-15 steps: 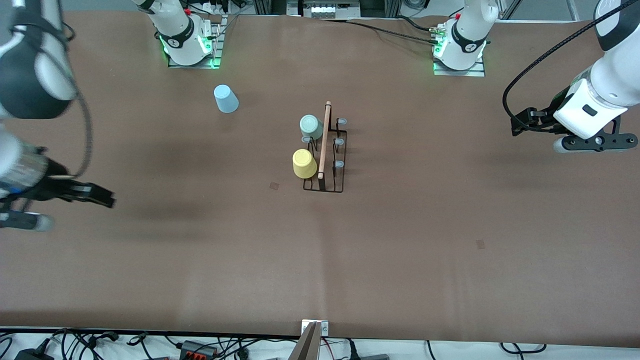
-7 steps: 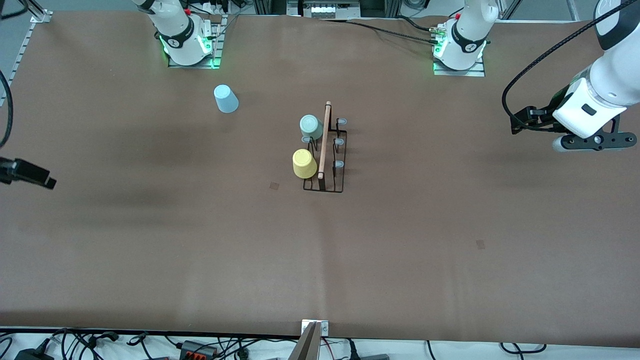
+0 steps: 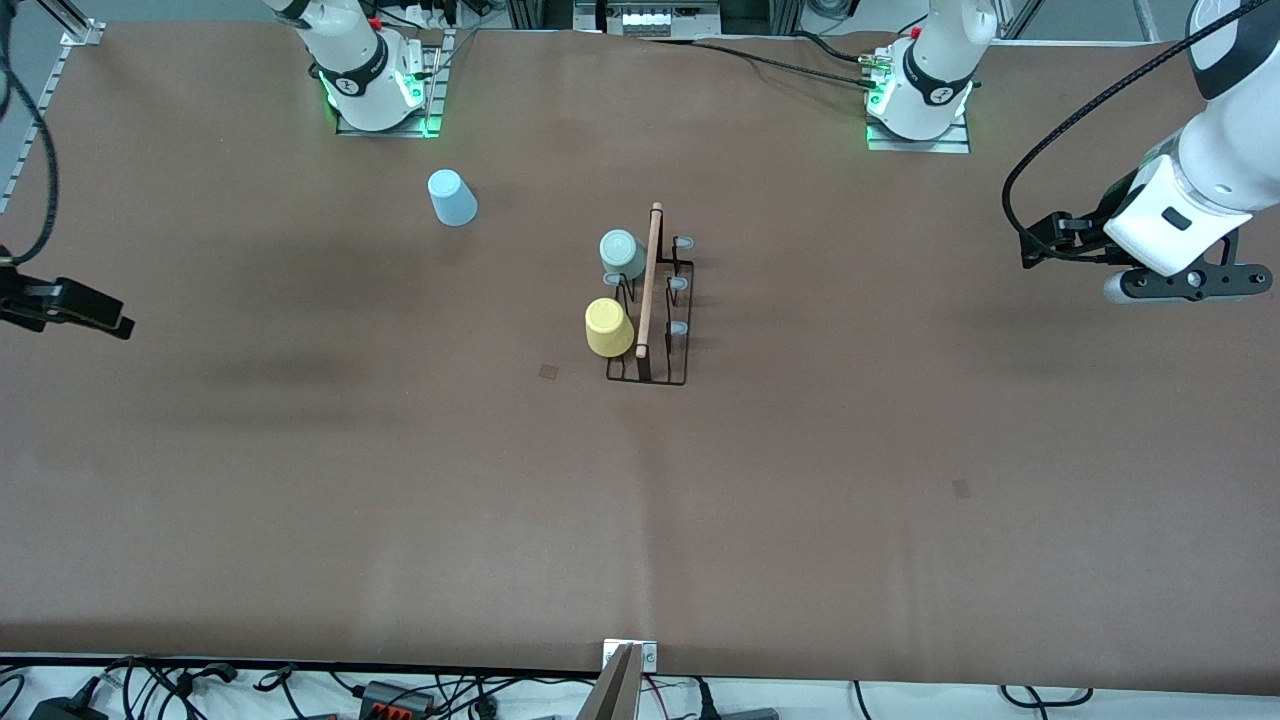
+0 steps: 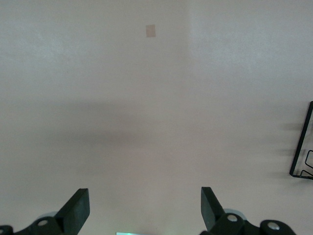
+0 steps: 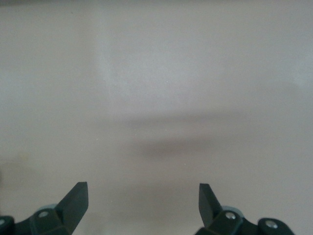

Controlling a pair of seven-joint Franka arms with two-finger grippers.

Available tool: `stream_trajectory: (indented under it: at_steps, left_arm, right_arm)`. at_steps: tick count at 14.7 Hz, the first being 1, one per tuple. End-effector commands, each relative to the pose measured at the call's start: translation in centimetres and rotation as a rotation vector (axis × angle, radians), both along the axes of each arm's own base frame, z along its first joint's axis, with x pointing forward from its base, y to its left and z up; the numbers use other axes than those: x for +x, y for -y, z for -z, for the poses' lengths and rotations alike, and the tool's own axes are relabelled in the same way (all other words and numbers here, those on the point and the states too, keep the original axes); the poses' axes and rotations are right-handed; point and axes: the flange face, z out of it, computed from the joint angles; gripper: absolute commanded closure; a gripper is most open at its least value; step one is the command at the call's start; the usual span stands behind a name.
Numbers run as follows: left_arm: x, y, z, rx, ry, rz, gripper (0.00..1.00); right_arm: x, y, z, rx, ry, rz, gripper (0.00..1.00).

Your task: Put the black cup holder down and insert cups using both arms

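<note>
The holder (image 3: 648, 300) is seen upright near the middle of the bench (image 3: 800, 500), somewhat toward the edge where the arm bases stand, its wooden rod (image 3: 649, 280) running along the top. Two cups are seated upside down on pegs on the side toward the right arm's end: the mint cup (image 3: 622, 254) farther from the front camera, the yellow cup (image 3: 608, 327) nearer to it. Three pegs (image 3: 678, 285) with pale tips on the side toward the left arm's end are bare. The blue cup (image 3: 453, 197) is found alone on the bench, upside down, well apart from the holder, toward the right arm's base (image 3: 375, 85).

The left gripper (image 4: 145, 208) is held over the bench near the edge at the left arm's end, with its fingers spread wide and nothing between them; a corner of the holder's wire base (image 4: 303, 147) is caught in the left wrist view. The right gripper (image 5: 143, 205) is held over the edge at the right arm's end, its fingers likewise set wide apart and empty, with only bare bench surface under it.
</note>
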Motion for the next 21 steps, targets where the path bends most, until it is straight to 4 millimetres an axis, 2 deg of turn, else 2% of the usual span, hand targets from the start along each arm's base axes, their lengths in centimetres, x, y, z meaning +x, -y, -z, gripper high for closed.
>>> stream_trajectory:
  at_steps: [1,5,10,21]
  left_arm:
    - [0.0,-0.5,-0.9,0.021,0.013,-0.009,0.00]
    - [0.1,-0.9,-1.0,0.010,0.017,-0.026,0.00]
    - [0.0,-0.6,-1.1,0.015,0.022,-0.082,0.00]
    - [0.0,-0.9,-1.0,0.016,0.021,-0.091,0.00]
  right_arm:
    - [-2.7,-0.4,0.6,-0.027,0.022,-0.041,0.00]
    - [-5.3,0.0,0.5,-0.029,0.025,-0.048,0.00]
    - [-5.1,0.0,-0.6,-0.031,0.037,-0.064,0.00]
    - [-5.2,-0.6,-0.8,-0.022,0.040,-0.057,0.00]
